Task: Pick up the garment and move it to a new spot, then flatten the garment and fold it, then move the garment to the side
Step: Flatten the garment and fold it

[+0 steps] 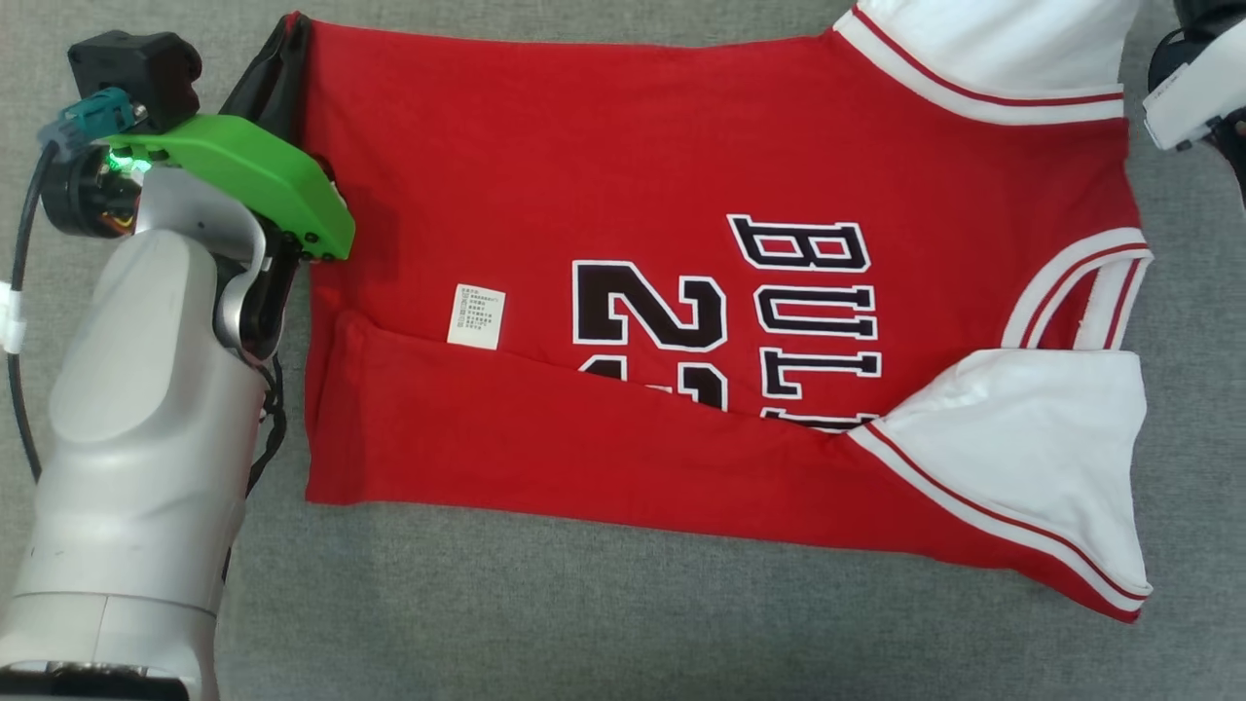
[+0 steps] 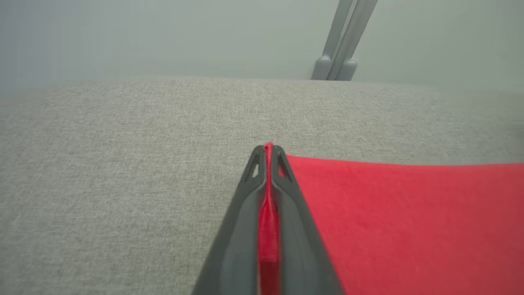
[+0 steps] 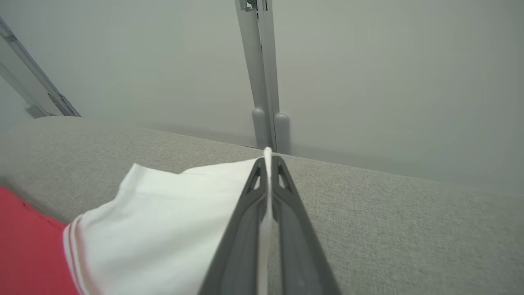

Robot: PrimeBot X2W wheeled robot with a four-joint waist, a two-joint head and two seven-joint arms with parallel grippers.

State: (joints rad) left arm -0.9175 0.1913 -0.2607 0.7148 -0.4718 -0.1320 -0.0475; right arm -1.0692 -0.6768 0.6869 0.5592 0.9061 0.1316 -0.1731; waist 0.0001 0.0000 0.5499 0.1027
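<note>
The garment (image 1: pixel 604 166), a red jersey with white sleeves and black lettering, lies spread on the grey table, its near long side folded up over the number. My left gripper (image 1: pixel 292 29) is shut on the red hem corner at the far left; the left wrist view shows red cloth (image 2: pixel 268 217) pinched between the dark fingers. In the right wrist view my right gripper (image 3: pixel 268 157) is shut on the edge of the white sleeve (image 3: pixel 172 229), cloth squeezed between its fingers. In the head view, part of the right arm's white casing (image 1: pixel 1192 97) shows at the upper right, beside the far white sleeve (image 1: pixel 1012 39).
The grey fabric table (image 1: pixel 584 623) extends around the jersey, with bare surface along the near edge. A white care label (image 1: pixel 476 315) lies on the red cloth. Grey frame posts (image 3: pixel 264 82) stand beyond the table's far edge.
</note>
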